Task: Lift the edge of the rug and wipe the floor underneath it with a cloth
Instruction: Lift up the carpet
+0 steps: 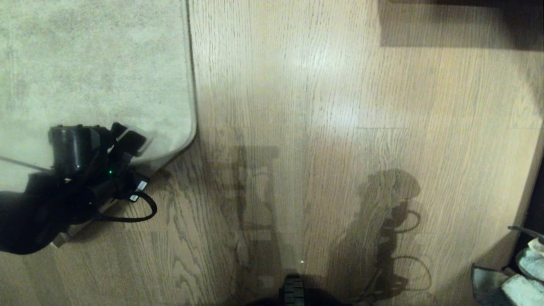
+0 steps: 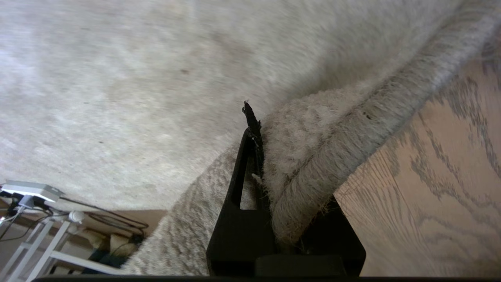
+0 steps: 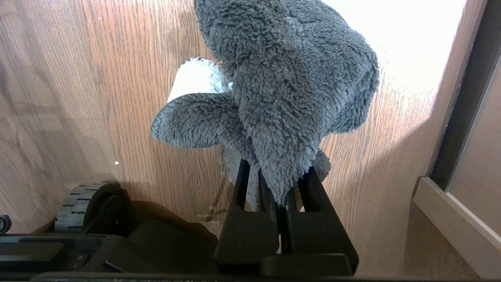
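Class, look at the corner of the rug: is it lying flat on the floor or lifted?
Lifted. The left gripper is shut on the rug edge, which curls up off the floor.

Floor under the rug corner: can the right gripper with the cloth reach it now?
Probably not yet. The left gripper pinches the pale beige rug edge, raised off the wood-plank floor. The right gripper, holding the grey fleecy cloth, sits far off.
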Available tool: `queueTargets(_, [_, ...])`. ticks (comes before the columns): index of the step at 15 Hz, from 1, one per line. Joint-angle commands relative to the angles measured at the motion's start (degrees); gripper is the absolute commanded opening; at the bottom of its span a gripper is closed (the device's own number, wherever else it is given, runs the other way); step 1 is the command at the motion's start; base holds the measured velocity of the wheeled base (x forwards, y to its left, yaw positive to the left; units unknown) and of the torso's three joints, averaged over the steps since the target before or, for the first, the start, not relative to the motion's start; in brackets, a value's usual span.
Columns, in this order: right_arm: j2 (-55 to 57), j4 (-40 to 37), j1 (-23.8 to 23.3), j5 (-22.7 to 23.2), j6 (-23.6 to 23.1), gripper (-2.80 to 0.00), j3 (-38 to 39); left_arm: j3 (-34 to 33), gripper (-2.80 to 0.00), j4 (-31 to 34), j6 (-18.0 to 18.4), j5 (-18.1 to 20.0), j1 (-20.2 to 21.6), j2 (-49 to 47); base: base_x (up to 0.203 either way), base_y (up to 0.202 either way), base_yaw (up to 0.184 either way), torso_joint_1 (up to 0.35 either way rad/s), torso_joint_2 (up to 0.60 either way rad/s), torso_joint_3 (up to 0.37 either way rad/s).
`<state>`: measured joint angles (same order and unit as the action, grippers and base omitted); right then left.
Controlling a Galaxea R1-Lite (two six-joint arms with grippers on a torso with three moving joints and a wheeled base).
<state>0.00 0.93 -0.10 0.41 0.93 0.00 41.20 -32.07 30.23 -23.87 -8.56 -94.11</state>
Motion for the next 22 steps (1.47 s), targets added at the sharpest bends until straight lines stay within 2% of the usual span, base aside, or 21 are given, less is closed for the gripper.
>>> queueTargets(1, [0.1,0.0,0.0,0.0,0.0,-2.80,0.0,-0.3,-2.80,-0.3,0.1,0.8,1.0,3.8,0.000,0.000,0.000,0.000,0.00,0.000])
queueTargets(3, [0.1,0.0,0.0,0.0,0.0,-2.80,0.0,-0.5,-2.80,-0.1,0.1,0.9,1.1,5.5,0.000,0.000,0.000,0.000,0.00,0.000])
queueTargets(5, [0.1,0.0,0.0,0.0,0.0,-2.80,0.0,-0.6,-2.80,2.7,0.4,0.8,1.2,7.9,0.000,0.000,0.000,0.000,0.00,0.000])
queueTargets(6, [0.1,0.0,0.0,0.0,0.0,-2.80,0.0,-0.5,-2.80,4.7,1.9,0.7,1.4,9.7,0.000,0.000,0.000,0.000,0.00,0.000])
queueTargets(9, [0.1,0.0,0.0,0.0,0.0,-2.80,0.0,1.5,-2.80,14.3,10.8,0.3,4.0,15.1,0.000,0.000,0.000,0.000,0.00,0.000])
queueTargets(11, [0.1,0.0,0.0,0.0,0.0,-2.80,0.0,2.3,-2.80,18.4,14.5,0.2,5.8,17.5,0.000,0.000,0.000,0.000,0.00,0.000])
queueTargets(17, [0.1,0.0,0.0,0.0,0.0,-2.80,0.0,1.0,-2.80,18.9,16.4,0.6,6.6,18.1,0.000,0.000,0.000,0.000,0.00,0.000])
queueTargets(20, [0.1,0.0,0.0,0.0,0.0,-2.80,0.0,-1.2,-2.80,18.3,16.0,0.9,6.1,18.8,0.000,0.000,0.000,0.000,0.00,0.000])
queueTargets(22, [0.1,0.0,0.0,0.0,0.0,-2.80,0.0,-3.3,-2.80,17.1,14.2,0.9,5.9,19.7,0.000,0.000,0.000,0.000,0.00,0.000])
